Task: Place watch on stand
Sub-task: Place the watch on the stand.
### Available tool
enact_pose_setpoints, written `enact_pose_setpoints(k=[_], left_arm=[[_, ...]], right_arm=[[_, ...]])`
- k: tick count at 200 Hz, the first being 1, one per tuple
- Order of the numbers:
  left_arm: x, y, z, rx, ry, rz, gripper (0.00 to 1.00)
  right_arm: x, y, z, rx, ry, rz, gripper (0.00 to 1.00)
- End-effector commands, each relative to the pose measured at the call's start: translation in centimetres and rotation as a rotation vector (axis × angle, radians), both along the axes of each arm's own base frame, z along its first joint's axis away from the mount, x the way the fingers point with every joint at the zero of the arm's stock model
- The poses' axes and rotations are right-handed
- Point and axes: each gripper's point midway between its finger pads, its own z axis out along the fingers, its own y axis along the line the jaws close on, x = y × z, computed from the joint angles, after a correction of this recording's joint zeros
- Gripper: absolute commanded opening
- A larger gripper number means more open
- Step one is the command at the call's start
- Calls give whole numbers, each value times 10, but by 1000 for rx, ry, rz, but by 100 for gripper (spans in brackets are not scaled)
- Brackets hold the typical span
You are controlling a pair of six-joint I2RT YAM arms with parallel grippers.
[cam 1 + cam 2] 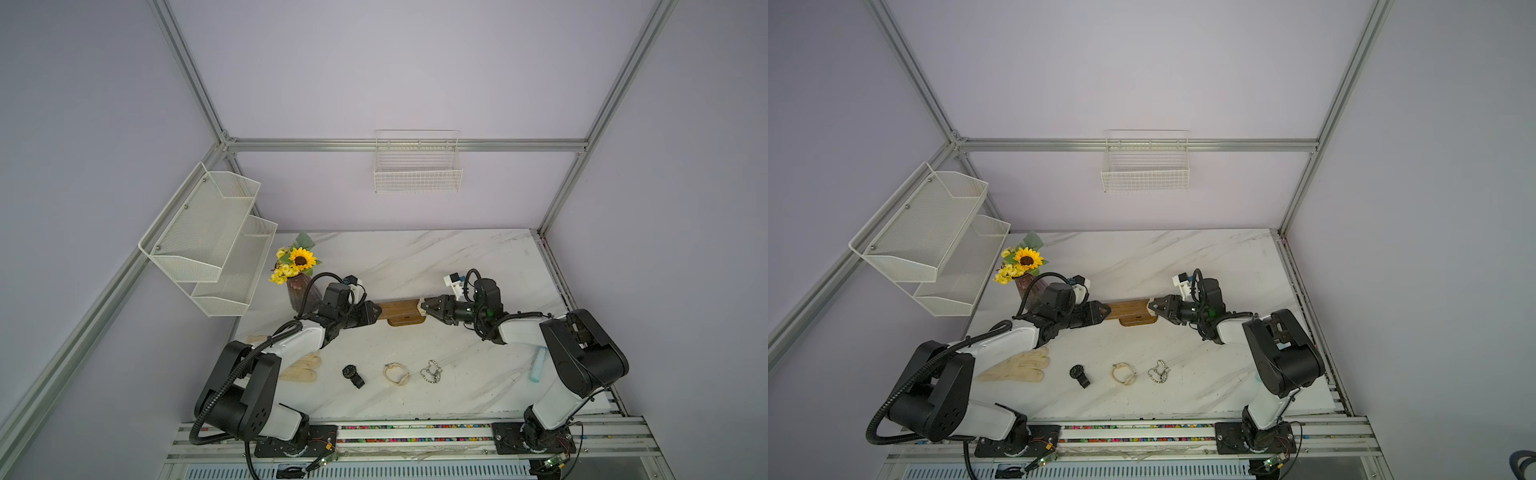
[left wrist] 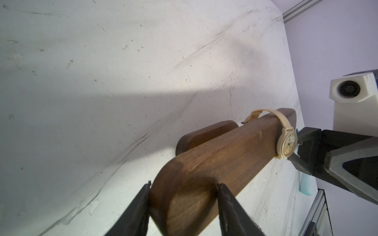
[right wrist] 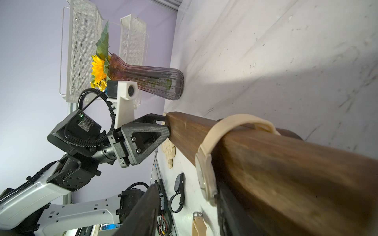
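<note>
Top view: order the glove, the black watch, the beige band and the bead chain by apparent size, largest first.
1. Glove, clearly largest.
2. Beige band, black watch and bead chain: too alike to rank.

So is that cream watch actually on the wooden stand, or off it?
On. The cream watch has its strap looped over the stand near one end, face hanging against the bar's side.

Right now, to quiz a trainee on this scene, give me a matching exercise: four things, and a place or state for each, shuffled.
1 stand
2 black watch
3 vase
4 chain

a holds a sunflower
b between glove and loose cream strap
c held by left gripper
d right of loose cream strap

Pairs: 1-c, 2-b, 3-a, 4-d
</note>
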Motion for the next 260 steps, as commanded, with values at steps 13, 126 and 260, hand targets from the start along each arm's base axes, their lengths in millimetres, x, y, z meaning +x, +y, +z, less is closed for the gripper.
enact_pose_setpoints(k=[13,126,260], left_arm=[[7,5,1,37,-6,3,55],[19,11,14,62,-37,24,67],[8,19,83,34,-192,38,71]], right_arm=[[-3,-8,-5,-62,15,-20,50],[-5,-25,14,-152,-26,-47,49],[-46,-41,14,-298,-25,-33,36]])
